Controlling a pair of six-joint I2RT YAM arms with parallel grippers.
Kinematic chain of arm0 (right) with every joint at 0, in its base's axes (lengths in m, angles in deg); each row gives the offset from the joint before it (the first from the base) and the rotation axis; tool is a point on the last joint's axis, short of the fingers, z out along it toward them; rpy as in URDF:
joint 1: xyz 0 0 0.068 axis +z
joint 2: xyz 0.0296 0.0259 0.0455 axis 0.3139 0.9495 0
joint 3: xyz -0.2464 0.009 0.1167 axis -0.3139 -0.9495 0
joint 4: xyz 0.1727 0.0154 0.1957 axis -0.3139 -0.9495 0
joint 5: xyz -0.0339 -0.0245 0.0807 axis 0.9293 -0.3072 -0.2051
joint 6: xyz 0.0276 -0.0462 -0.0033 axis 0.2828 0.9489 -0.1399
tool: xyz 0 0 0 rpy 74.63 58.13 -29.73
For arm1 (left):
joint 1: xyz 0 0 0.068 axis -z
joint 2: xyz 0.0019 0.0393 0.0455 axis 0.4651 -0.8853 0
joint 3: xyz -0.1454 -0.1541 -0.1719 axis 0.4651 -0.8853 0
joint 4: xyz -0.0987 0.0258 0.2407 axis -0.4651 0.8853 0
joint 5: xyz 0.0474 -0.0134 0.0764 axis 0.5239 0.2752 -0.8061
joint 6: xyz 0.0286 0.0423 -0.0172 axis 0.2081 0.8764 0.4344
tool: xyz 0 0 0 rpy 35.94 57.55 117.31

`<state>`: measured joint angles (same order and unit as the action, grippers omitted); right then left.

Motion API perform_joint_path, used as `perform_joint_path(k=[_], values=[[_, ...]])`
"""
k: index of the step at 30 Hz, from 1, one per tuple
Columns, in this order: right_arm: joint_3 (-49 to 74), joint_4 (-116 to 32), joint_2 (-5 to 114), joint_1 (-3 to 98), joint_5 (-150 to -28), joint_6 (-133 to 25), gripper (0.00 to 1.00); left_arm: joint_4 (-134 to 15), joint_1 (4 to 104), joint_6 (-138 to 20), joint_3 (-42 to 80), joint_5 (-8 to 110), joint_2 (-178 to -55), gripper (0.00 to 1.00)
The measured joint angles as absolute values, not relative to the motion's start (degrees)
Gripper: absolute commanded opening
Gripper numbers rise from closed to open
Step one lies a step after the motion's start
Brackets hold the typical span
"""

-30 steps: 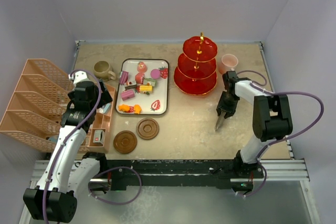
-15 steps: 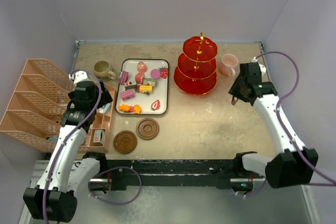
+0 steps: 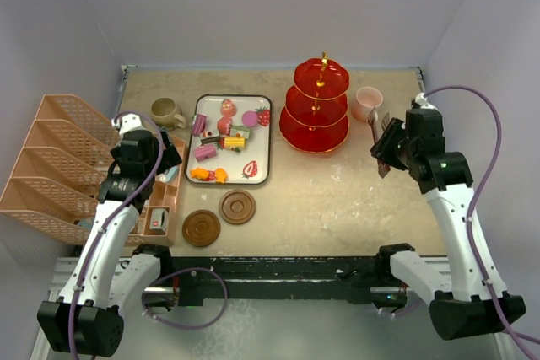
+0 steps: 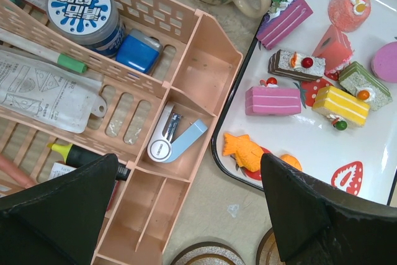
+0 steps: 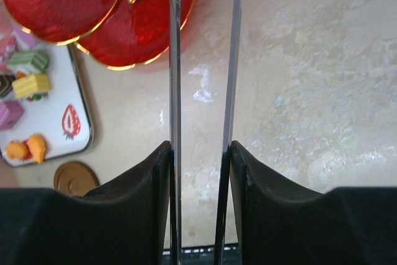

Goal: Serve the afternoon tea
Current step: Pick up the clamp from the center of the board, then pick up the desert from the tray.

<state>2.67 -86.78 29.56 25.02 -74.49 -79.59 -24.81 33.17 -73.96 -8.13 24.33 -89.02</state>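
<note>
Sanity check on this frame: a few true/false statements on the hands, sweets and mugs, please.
1. The right hand grips the long metal tweezers. True.
2. The small colourful toy sweets sit on the red translucent three-tier stand. False: they lie on the white strawberry-printed rectangular tray.
3. The pink mug stands on one of the two round brown coasters. False: it stands on the table beside the stand; both coasters are bare.
4. The left hand is open and empty. True.

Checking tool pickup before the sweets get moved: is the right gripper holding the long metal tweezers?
Yes, the right wrist view shows the two metal arms of the tweezers clamped in the right gripper and running out ahead.
</note>
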Motion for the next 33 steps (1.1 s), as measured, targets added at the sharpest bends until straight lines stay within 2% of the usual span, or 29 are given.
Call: perform_joint_path(k=[12,22,33], values=[[-0.74,-95.26,22.42,25.02,-91.23,-74.80,0.43,-24.81,33.17,-73.96,-8.13,24.37,-89.30,0.94],[-2.10,-96.79,23.53,25.06,-105.09,-68.40,0.42,-24.81,33.17,-73.96,-8.13,24.42,-89.39,0.94],[-0.24,-95.91,26.57,28.21,-107.28,-65.34,0.40,-24.81,33.17,-73.98,-8.13,24.33,-89.39,0.94]])
